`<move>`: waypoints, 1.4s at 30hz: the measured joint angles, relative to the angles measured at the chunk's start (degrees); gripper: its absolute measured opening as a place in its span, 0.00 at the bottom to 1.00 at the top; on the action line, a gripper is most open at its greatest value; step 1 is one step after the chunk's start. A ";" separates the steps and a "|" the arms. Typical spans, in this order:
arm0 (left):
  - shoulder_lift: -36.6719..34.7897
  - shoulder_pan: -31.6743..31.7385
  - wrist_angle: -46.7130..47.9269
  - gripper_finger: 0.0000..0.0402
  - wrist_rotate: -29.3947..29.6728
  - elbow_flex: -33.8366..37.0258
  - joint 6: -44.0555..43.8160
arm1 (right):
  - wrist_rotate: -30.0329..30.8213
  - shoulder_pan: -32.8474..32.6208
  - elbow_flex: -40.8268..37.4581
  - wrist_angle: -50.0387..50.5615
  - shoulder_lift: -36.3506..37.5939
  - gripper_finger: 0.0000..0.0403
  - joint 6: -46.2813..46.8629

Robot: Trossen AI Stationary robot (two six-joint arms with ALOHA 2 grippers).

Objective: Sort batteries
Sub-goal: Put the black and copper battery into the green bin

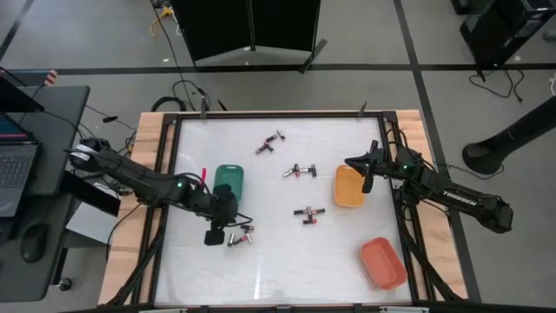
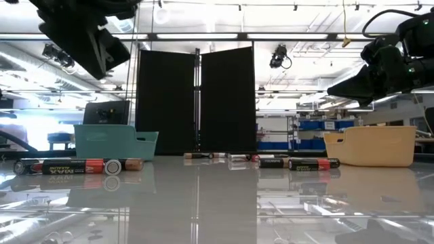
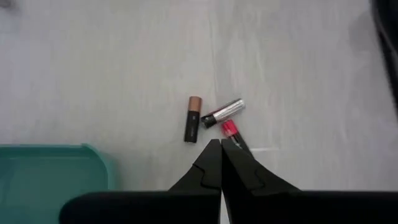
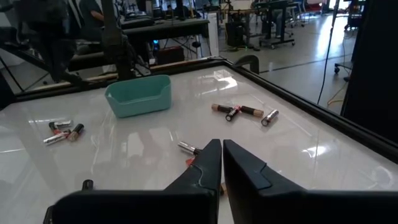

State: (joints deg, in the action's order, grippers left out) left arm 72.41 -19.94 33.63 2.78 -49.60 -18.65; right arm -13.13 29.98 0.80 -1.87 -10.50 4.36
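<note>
Several small batteries lie flat on the white table in loose groups: one group [image 1: 241, 235] by my left gripper, others at mid-table [image 1: 309, 214], [image 1: 300, 170] and toward the far edge [image 1: 270, 143]. My left gripper [image 1: 215, 235] hangs above the table beside the green tray [image 1: 228, 180], fingers shut and empty. In the left wrist view my left gripper [image 3: 221, 149] points at three batteries [image 3: 222, 113]. My right gripper [image 1: 366, 184], shut and empty, hovers over the yellow tray [image 1: 348, 187]. The right wrist view shows my right gripper [image 4: 222, 149] with batteries [image 4: 242, 111] beyond.
A red tray [image 1: 383, 263] sits near the table's near right corner. A raised dark frame [image 1: 165, 209] borders the table. In the low view the green tray [image 2: 112, 142] and yellow tray [image 2: 371, 146] stand at either side, with batteries [image 2: 74, 166] in front.
</note>
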 joint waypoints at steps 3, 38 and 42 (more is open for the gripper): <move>3.65 0.07 -0.42 0.01 -0.02 0.00 0.46 | -0.02 0.00 0.00 0.00 0.00 0.07 0.00; 14.98 2.94 -14.33 0.27 -3.39 4.69 4.74 | -0.02 0.00 0.00 0.00 0.00 0.07 0.00; 14.98 3.08 -15.21 0.27 -2.80 4.85 4.73 | 0.00 0.02 0.00 0.00 0.01 0.07 0.00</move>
State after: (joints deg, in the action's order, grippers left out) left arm 87.39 -16.86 18.42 -0.02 -44.75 -13.93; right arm -13.13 30.00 0.80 -1.87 -10.49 4.36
